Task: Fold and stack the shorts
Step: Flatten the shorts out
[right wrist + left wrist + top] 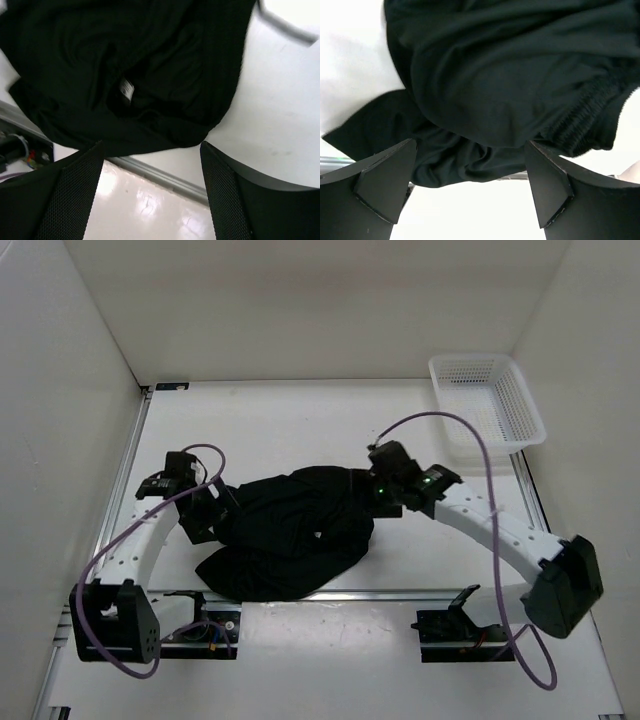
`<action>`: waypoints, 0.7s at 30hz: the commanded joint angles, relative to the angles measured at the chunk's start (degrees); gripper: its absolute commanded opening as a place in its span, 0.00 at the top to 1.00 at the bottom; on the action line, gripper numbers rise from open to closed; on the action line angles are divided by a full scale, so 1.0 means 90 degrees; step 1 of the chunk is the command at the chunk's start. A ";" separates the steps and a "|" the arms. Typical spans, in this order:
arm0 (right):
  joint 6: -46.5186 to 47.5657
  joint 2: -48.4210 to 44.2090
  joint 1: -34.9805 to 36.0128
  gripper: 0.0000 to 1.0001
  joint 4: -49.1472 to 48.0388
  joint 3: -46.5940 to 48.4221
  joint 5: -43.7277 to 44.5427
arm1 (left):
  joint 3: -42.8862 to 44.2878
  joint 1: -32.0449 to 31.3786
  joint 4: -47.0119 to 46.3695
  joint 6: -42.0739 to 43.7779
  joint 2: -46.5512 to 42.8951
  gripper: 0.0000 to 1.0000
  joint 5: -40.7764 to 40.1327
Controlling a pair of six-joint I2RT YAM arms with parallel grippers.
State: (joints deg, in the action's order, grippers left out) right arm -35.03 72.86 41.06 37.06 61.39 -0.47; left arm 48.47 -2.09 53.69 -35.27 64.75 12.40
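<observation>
The soft black shorts (290, 530) lie in a wrinkly heap by the surface's near edge, running from near left to far right. The left claw (213, 512) and right claw (378, 495) sit just beside its ends, both spread apart and empty. A white mesh basket (520, 405) sits in the far right corner.

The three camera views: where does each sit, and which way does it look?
Top external: above and behind the robot, looking down on black shorts and white basket; left arm and right arm show.
Left wrist: on the left arm, facing the shorts past its open left claw.
Right wrist: on the right arm, likewise, past the right claw.
Shared: all three show the shorts.
</observation>
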 commanded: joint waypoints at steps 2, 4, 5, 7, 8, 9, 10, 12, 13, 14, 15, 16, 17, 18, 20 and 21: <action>-0.0697 0.0760 0.0827 0.18 -0.0387 -0.0005 0.0217 | 0.0054 -0.0012 -0.0399 -0.0554 0.0586 0.01 -0.0108; -0.0854 0.1324 0.1285 0.16 -0.0387 0.0268 0.0305 | 0.0229 -0.0012 -0.0468 -0.0613 0.0898 0.01 -0.0264; -0.0912 0.1541 0.1404 0.16 -0.0387 0.0530 0.0393 | 0.0230 -0.0012 -0.0545 -0.0690 0.1075 0.01 -0.0342; -0.1204 0.2106 0.1551 0.12 -0.0310 0.0786 0.0453 | 0.0337 -0.0012 -0.0613 -0.0691 0.1620 0.01 -0.0480; -0.1303 0.2254 0.1609 0.10 -0.0309 0.0932 0.0453 | 0.0424 -0.0012 -0.0682 -0.0759 0.1788 0.01 -0.0480; -0.1400 0.2382 0.1610 0.09 -0.0415 0.0933 0.0453 | 0.0483 -0.0012 -0.0741 -0.0759 0.1944 0.01 -0.0547; -0.1546 0.2644 0.1610 0.09 -0.0494 0.0991 0.0453 | 0.0561 -0.0012 -0.0828 -0.0759 0.2246 0.01 -0.0625; -0.1548 0.2909 0.1542 0.09 -0.0495 0.1187 0.0453 | 0.0668 -0.0012 -0.0926 -0.0759 0.2550 0.02 -0.0626; -0.1615 0.3152 0.1474 0.09 -0.0495 0.1255 0.0694 | 0.0747 -0.0080 -0.0927 -0.0692 0.2842 0.05 -0.0626; -0.1616 0.3270 0.1415 0.11 -0.0408 0.1333 0.0697 | 0.0922 -0.0081 -0.0927 -0.0691 0.2970 0.09 -0.0626; -0.1616 0.3378 0.1347 0.18 -0.0407 0.1392 0.0697 | 0.0991 -0.0081 -0.0927 -0.0623 0.3049 0.27 -0.0626; -0.1539 0.3553 0.1288 0.26 -0.0407 0.1489 0.0697 | 0.1059 -0.0081 -0.0927 -0.0623 0.3117 0.37 -0.0626; -0.1480 0.3622 0.1201 0.55 -0.0407 0.1490 0.0764 | 0.1176 -0.0081 -0.0927 -0.0545 0.3176 0.52 -0.0559; -0.1479 0.3623 0.1200 0.72 -0.0407 0.1587 0.0765 | 0.1177 -0.0081 -0.0927 -0.0544 0.3177 0.67 -0.0558; -0.1421 0.3623 0.1054 0.99 -0.0338 0.1743 0.0911 | 0.1362 -0.0081 -0.0927 -0.0486 0.3177 0.90 -0.0450; -0.1421 0.3556 0.1053 1.00 -0.0271 0.1744 0.0989 | 0.1566 -0.0081 -0.0927 -0.0486 0.3177 0.90 -0.0383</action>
State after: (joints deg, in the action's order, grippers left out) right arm -47.79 106.13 51.55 33.85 73.71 4.75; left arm 58.02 -2.55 46.78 -40.47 94.94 8.14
